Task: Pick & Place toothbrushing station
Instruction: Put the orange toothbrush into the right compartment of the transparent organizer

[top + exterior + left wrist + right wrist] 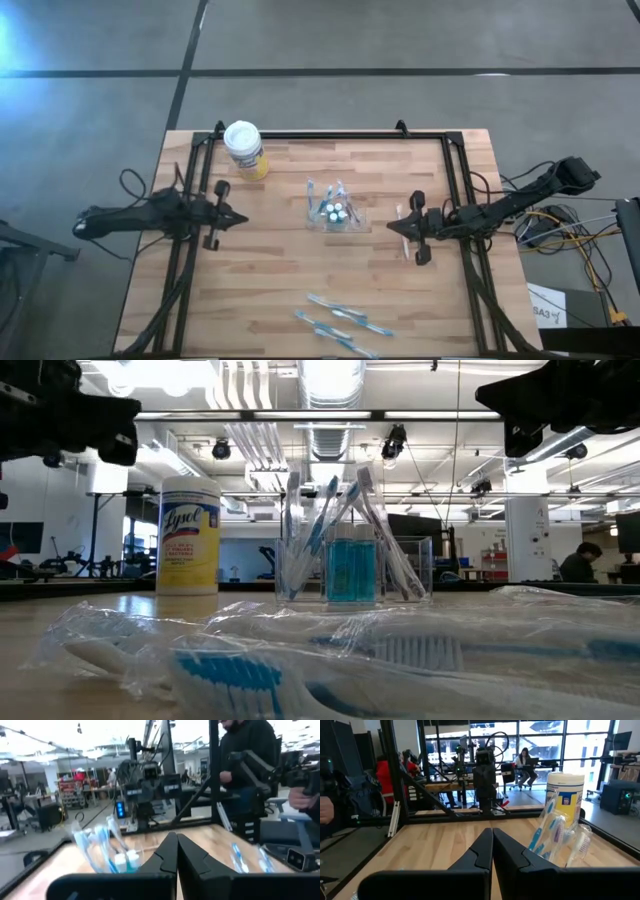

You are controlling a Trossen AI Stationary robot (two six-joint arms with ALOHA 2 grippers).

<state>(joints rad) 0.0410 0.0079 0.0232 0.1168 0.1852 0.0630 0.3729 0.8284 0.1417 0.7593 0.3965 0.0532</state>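
A small clear holder (330, 212) stands at the table's middle, with several blue-and-white toothbrushes leaning upright in it and white-topped tubes (334, 210) among them. It also shows in the low view (350, 560). Several wrapped toothbrushes (340, 320) lie flat near the near edge. They fill the low view's foreground (300, 660). One white toothbrush (403, 240) lies on the table beside my right gripper's tip. My left gripper (243, 217) is shut and empty, left of the holder. My right gripper (390, 228) is shut and empty, right of the holder.
A yellow canister with a white lid (245, 150) stands upright at the far left of the table. A black frame (330, 134) runs along the table's far and side edges. Bare wood lies between the holder and the wrapped toothbrushes. A person (250, 750) stands beyond the table.
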